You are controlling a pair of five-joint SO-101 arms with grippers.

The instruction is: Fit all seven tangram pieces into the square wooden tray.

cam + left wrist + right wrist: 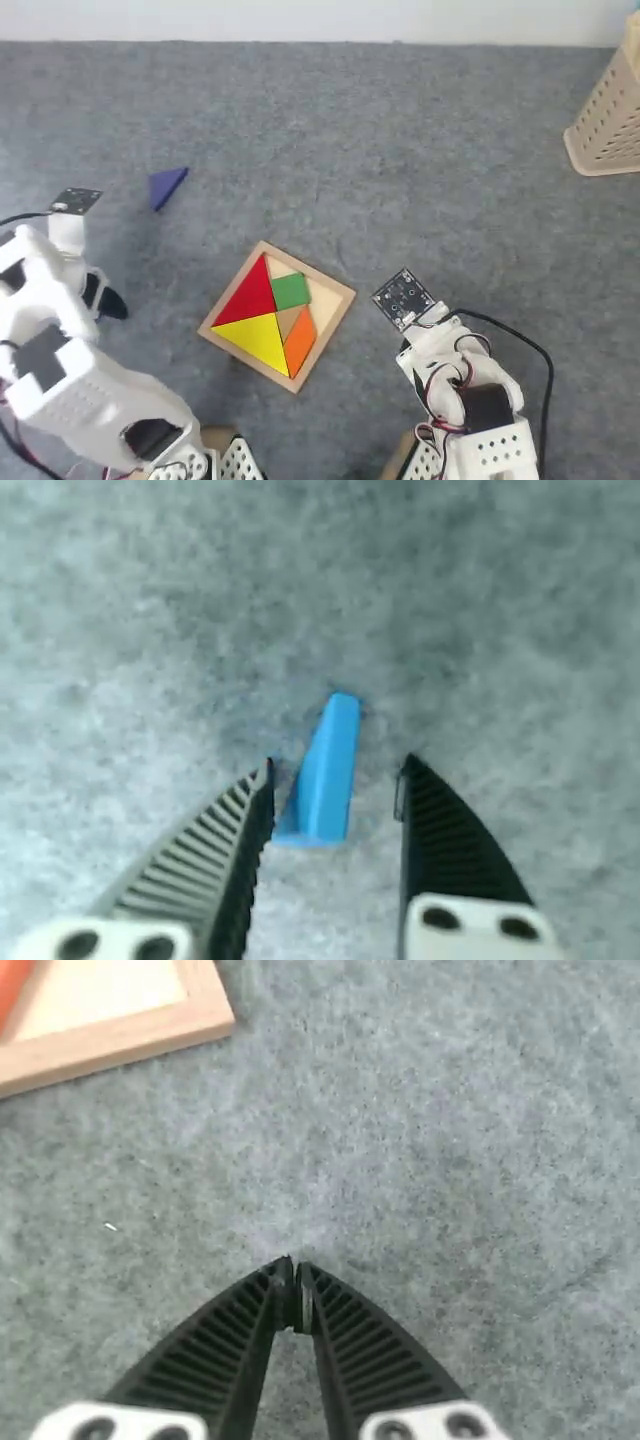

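Mid-frame on the grey carpet, the square wooden tray sits partly filled, with both arms low at the bottom edge.

In the high view the tray holds a red triangle, a yellow triangle, a green square and an orange piece. A dark blue triangle lies well apart at upper left. The left gripper has its jaws spread on either side of a light blue piece lying on the carpet. The right gripper has its jaws pressed together on nothing, near a tray corner.

open carpet around the tray; basket stands at far corner
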